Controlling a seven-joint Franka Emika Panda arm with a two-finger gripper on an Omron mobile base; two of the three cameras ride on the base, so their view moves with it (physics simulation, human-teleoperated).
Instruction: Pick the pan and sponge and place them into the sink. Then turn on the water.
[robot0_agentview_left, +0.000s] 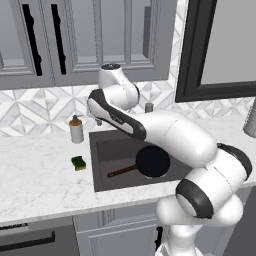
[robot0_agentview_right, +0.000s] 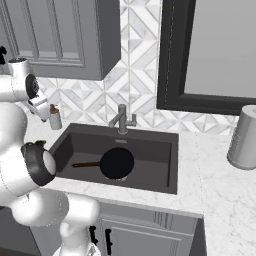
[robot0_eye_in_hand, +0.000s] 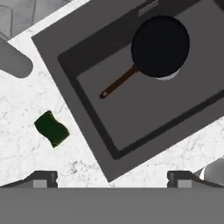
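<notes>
The black pan (robot0_eye_in_hand: 160, 46) lies flat on the floor of the dark grey sink (robot0_eye_in_hand: 144, 113), its brown handle (robot0_eye_in_hand: 118, 83) pointing to the sink's left end. It is there in the base views too, pan (robot0_agentview_left: 152, 161) and pan (robot0_agentview_right: 116, 162). The green sponge (robot0_eye_in_hand: 51, 128) rests on the marble counter left of the sink, also seen as sponge (robot0_agentview_left: 78, 162). My gripper (robot0_eye_in_hand: 113, 179) hangs high over the sink's left edge, open, with nothing between its fingertips (robot0_eye_in_hand: 43, 177). No water is in view at the faucet (robot0_agentview_right: 121, 119).
A brown-topped soap dispenser (robot0_agentview_left: 76, 130) stands at the back of the counter, behind the sponge. A grey canister (robot0_agentview_right: 245, 137) stands on the counter right of the sink. Wall cabinets hang above the counter on the left.
</notes>
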